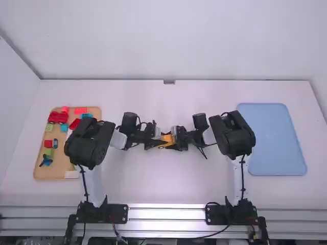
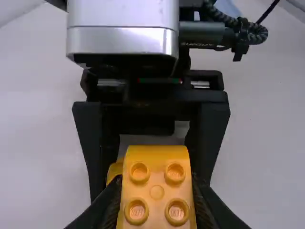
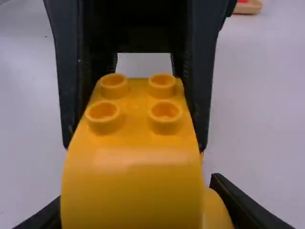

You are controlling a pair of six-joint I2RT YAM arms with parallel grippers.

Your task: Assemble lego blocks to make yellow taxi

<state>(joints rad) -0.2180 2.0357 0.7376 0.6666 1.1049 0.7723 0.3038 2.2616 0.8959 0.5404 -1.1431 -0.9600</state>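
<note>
In the high view, my left gripper (image 1: 157,141) and right gripper (image 1: 178,139) face each other at mid-table, with the yellow block (image 1: 167,138) between them. The left wrist view has the left gripper (image 2: 156,200) shut on the sides of the yellow block (image 2: 157,183), its four studs towards the camera. Behind it, a rounded yellow part (image 2: 113,171) peeks out between the right gripper's fingers. From the right wrist, the right gripper (image 3: 143,202) is shut on yellow pieces: the studded block (image 3: 133,186) and a rounded part (image 3: 217,212) at its side. Their joint is hidden.
On the left lies a wooden tray (image 1: 38,172) with several coloured blocks and a red toy vehicle (image 1: 58,117); the left arm passes over its right side. A light blue board (image 1: 273,140) lies at the right, beside the right arm.
</note>
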